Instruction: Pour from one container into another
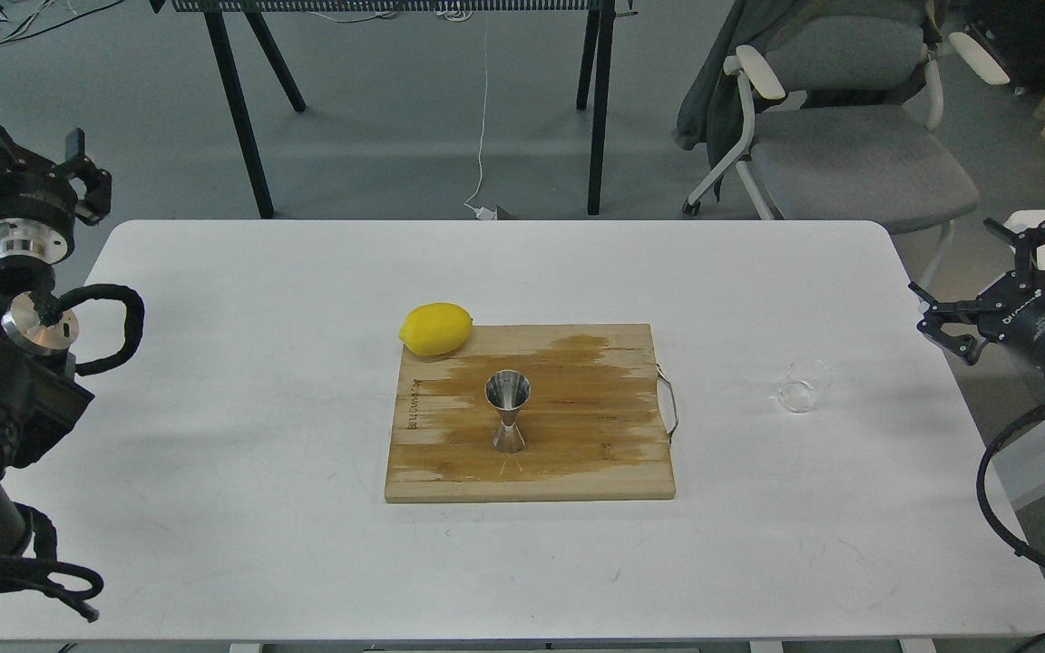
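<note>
- The white surface (214, 435) is filling most of the view, carrying everything named below except the two tools.
- A wooden cutting board (577, 453) is lying flat near the middle of the surface, its metal handle (670, 404) sticking out from its right edge; a darker, wet-looking patch is spreading across much of its top.
- The left tool (28, 150) is hanging off the surface's far-left corner, held over the floor and well apart from the board; its fingers are standing spread, with nothing between them.
- The right tool (999, 281) is hovering just beyond the surface's right edge, its fingers also spread wide and holding nothing, and it is sitting near the clear cup but not touching it.
- A yellow lemon (435, 328) is resting at the board's far-left corner, partly on the board and partly on the surface.
- The steel jigger (507, 410) is standing upright at about the centre of the board, its wider mouth facing up, apart from the lemon.
- The clear cup (802, 384) is sitting on the bare surface near the right edge, well to the right of the board; it seems to be upright, though its see-through walls are making that hard to tell.
</note>
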Motion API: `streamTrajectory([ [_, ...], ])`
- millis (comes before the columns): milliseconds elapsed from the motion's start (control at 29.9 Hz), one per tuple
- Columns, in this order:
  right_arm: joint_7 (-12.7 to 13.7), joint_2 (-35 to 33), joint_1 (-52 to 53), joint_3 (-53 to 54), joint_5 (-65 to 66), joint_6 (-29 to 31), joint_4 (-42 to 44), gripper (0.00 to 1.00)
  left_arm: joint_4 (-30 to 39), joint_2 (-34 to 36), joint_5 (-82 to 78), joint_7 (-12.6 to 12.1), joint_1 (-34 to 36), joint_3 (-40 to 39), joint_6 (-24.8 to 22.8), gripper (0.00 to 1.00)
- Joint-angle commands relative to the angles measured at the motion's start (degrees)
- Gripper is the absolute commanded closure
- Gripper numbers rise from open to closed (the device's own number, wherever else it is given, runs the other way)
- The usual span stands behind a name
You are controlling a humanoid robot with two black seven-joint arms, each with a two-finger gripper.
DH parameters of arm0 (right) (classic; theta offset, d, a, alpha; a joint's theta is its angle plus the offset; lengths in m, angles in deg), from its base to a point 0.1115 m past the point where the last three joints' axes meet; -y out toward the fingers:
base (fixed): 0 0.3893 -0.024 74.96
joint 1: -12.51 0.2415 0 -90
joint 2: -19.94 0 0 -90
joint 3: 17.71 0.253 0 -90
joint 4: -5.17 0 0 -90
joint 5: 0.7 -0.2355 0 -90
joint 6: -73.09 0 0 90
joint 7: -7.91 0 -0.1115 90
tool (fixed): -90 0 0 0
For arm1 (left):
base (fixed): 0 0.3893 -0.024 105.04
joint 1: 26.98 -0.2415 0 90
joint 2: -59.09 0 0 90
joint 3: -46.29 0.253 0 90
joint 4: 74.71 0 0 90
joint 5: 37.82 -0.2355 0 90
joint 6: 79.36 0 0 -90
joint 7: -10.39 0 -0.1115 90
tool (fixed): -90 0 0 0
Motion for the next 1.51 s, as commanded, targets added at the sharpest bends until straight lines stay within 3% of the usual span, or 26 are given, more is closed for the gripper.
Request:
streamTrajectory([
  [0, 0.71, -0.22, -0.11, 0.19, -1.27, 0.00, 0.01, 0.01, 0.00, -0.13, -0.16, 0.01, -0.91, 4.66, 0.00, 0.01],
  [401, 0.09, 0.75, -0.63, 0.37, -1.27, 0.00, 0.98, 0.01, 0.96, -7.42, -6.40, 0.01, 2.52, 13.46, 0.00, 0.00],
  [535, 0.01, 0.83, -0.72, 0.37, -1.27, 0.00, 0.98, 0.01, 8.07, -2.00, -9.12, 0.01, 2.69, 13.99, 0.00, 0.00],
  [803, -0.08, 2.77, -0.72, 0.63, -1.27, 0.00, 0.98, 0.01, 11.41, 8.22, -9.22, 0.01, 4.01, 13.90, 0.00, 0.00],
  [937, -0.08, 3.30, -0.64, 0.55, -1.27, 0.00, 0.98, 0.01, 23.96, 13.82, -9.39, 0.01, 3.66, 14.25, 0.00, 0.00],
  [1104, 0.01, 3.30, -0.55, 0.11, -1.19, 0.00, 0.80, 0.01, 33.47, 19.82, -9.13, 0.01, 3.75, 13.29, 0.00, 0.00],
  [1338, -1.40, 3.30, -0.28, 1.68, -1.27, 0.00, -0.08, 0.01, 31.83, 22.28, -7.46, 0.01, -1.51, 5.22, 0.00, 0.00],
  [1472, -0.09, 2.16, -0.90, 2.48, -2.06, 0.00, -3.05, 0.01, 26.82, 20.88, -6.76, 0.01, -5.21, -0.68, 0.00, 0.00],
])
